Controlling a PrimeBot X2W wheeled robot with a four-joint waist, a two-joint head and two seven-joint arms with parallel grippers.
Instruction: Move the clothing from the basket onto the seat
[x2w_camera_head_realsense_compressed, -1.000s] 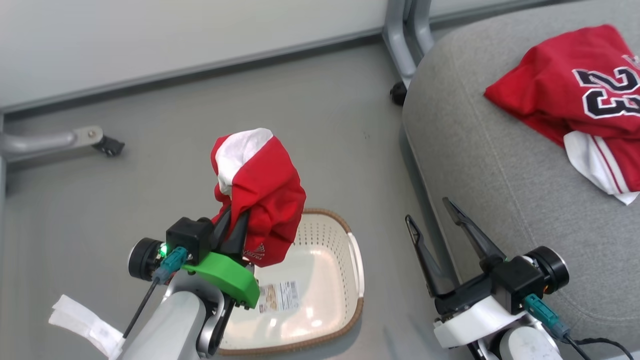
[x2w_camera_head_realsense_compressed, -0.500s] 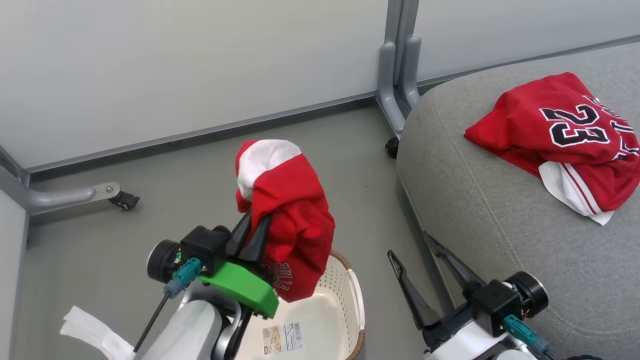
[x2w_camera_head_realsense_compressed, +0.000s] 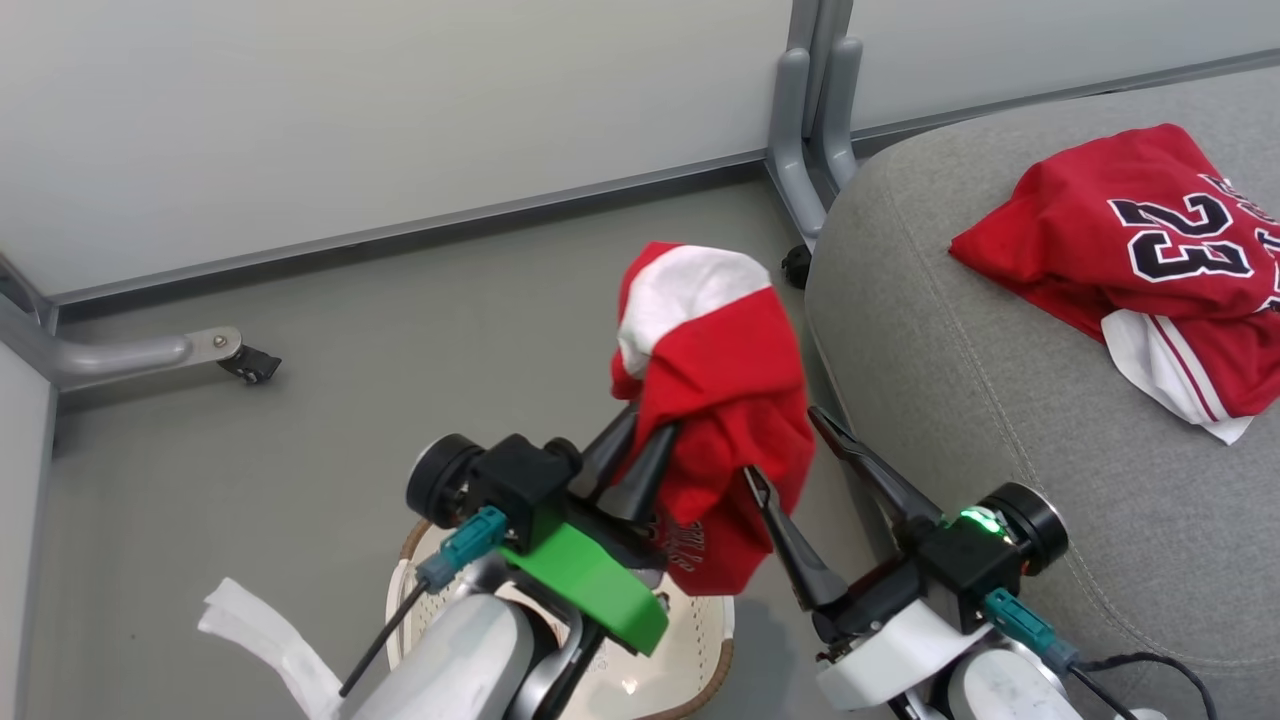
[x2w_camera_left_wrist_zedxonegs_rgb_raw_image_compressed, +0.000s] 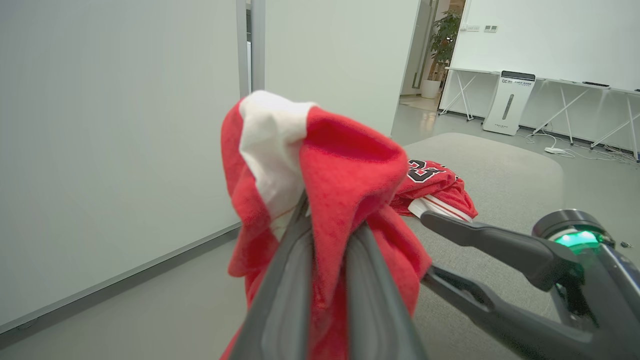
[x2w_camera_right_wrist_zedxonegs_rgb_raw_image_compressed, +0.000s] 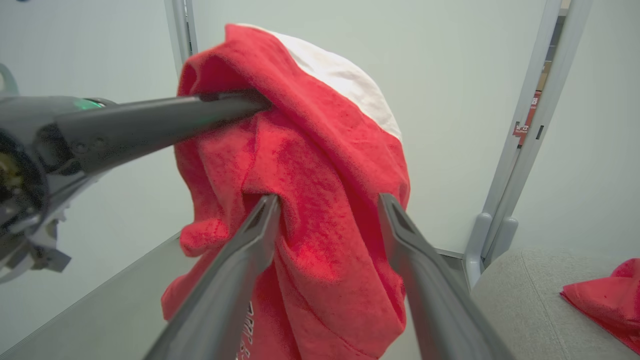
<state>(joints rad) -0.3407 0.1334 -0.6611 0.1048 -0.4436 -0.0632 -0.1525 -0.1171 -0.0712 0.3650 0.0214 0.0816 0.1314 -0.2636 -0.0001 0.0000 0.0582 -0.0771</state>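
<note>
Holds the red garment (x2w_camera_head_realsense_compressed: 720, 400) pinched tight in the left claw (x2w_camera_head_realsense_compressed: 645, 440), swung within the last second from above the basket (x2w_camera_head_realsense_compressed: 712, 630) to just beside the seat (x2w_camera_head_realsense_compressed: 1000, 400). Straddles its hanging folds with the right claw (x2w_camera_head_realsense_compressed: 780, 442), spread wide, gripping nothing. Leaves the handover to the right claw, then the drop beside the jersey (x2w_camera_head_realsense_compressed: 1130, 250). Needs the right claw closed on the garment first; passes near the partition foot (x2w_camera_head_realsense_compressed: 800, 265).

The left gripper (x2w_camera_head_realsense_compressed: 650, 432), clamped on the red garment (x2w_camera_head_realsense_compressed: 720, 370), has carried it from above the basket (x2w_camera_head_realsense_compressed: 716, 640) to the seat's (x2w_camera_head_realsense_compressed: 1000, 420) left edge. The garment now hangs between the spread fingers of the right gripper (x2w_camera_head_realsense_compressed: 780, 442), whose light (x2w_camera_head_realsense_compressed: 975, 518) has turned green.
</note>
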